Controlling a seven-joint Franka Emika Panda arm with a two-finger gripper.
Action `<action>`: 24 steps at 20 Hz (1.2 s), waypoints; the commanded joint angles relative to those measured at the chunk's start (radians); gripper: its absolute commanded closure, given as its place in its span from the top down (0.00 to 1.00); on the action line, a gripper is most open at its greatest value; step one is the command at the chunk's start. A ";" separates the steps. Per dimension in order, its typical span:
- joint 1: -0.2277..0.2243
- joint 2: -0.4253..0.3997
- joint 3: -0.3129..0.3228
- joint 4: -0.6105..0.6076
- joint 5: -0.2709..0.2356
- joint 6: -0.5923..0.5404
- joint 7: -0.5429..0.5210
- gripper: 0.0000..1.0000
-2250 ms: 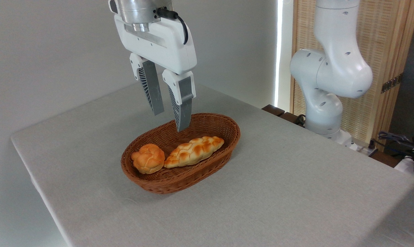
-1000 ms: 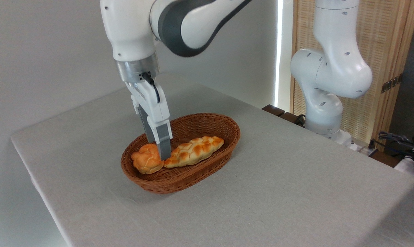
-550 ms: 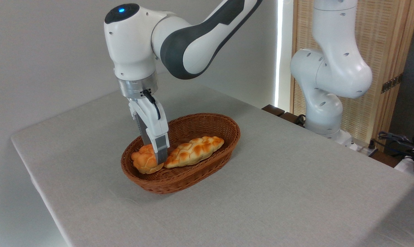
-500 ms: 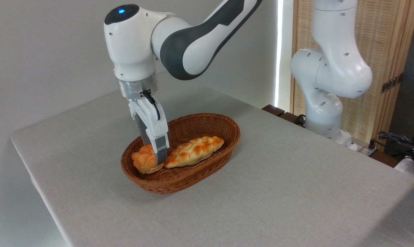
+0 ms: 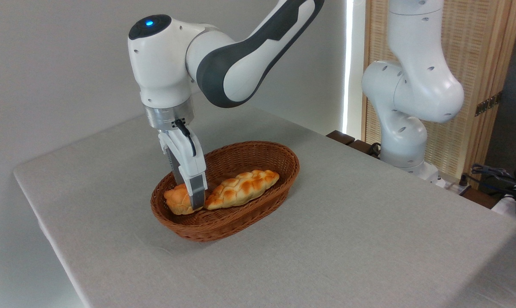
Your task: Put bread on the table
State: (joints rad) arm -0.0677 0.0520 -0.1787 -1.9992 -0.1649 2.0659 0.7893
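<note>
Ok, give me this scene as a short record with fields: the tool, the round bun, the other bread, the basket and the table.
tool: lowered into the basket at the bun, grip state unclear
bread: small round golden-orange bun, at the basket's left end
other bread: long braided golden loaf, lying beside the bun
container: oval brown wicker basket
surface: light grey cloth-covered table
</note>
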 commanded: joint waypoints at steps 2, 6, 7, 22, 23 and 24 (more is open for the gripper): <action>0.006 0.002 -0.001 -0.009 0.041 0.014 0.050 0.55; 0.009 0.002 0.002 -0.009 0.041 0.013 0.048 0.26; 0.009 0.002 0.002 -0.009 0.041 0.013 0.048 0.26; 0.009 0.012 0.002 -0.007 0.041 0.013 0.048 0.24; 0.009 0.012 0.002 -0.007 0.039 0.013 0.048 0.24; 0.011 0.012 0.004 -0.007 0.041 0.013 0.050 0.24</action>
State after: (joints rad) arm -0.0601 0.0577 -0.1785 -2.0004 -0.1374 2.0659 0.8222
